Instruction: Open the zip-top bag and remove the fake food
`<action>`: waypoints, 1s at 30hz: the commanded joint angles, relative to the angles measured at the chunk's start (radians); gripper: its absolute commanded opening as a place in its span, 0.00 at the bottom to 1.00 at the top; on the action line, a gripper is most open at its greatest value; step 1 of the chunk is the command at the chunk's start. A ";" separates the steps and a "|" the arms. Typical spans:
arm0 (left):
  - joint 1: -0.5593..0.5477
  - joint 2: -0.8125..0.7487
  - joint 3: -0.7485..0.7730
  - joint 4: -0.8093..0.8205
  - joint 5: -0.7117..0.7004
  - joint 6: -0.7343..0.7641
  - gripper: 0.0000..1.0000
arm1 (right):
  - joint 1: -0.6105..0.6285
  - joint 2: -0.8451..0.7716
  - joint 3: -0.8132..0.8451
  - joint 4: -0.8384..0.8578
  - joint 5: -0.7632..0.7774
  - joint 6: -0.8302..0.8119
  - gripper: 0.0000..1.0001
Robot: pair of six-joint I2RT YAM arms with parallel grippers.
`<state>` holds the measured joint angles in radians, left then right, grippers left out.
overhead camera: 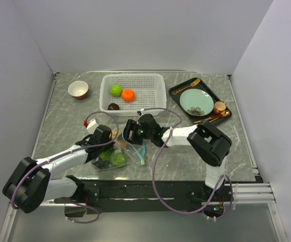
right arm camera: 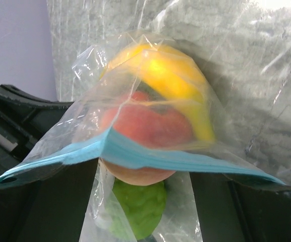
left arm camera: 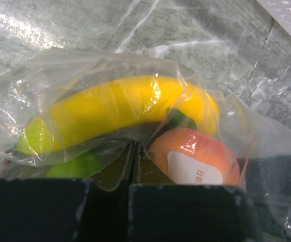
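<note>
Clear, crinkled plastic made up the zip-top bag [overhead camera: 121, 155], which lay on the marbled table [overhead camera: 195, 159] near the front edge, between the two grippers. Its teal-blue zip strip [right arm camera: 135, 155] ran across the right wrist view, bent into a shallow peak. Through the film showed a yellow banana [left arm camera: 120, 108], a peach [left arm camera: 195, 156] with a white label, and a green fruit [left arm camera: 79, 164], all packed close together.

At the bag's left side, the left gripper [left arm camera: 133, 151] had its fingers pressed together, pinching a fold of the plastic. The right gripper [right arm camera: 144, 201] stood at the mouth end with its fingers spread wide, the zip strip stretched across in front of them.

Further back, the white basket [overhead camera: 105, 96] held a green ball [overhead camera: 116, 90], an orange [overhead camera: 128, 95] and a dark piece [overhead camera: 114, 106].
</note>
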<state>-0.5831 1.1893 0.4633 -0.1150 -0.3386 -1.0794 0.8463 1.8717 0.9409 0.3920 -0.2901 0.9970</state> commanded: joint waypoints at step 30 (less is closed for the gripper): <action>-0.026 -0.042 -0.049 -0.080 -0.063 -0.163 0.05 | 0.020 -0.089 -0.022 -0.030 0.005 -0.049 0.41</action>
<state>-0.6094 1.1564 0.3962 -0.0792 -0.3683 -1.1603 0.8593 1.8771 0.9546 0.3637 -0.2886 0.9550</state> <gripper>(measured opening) 0.046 0.692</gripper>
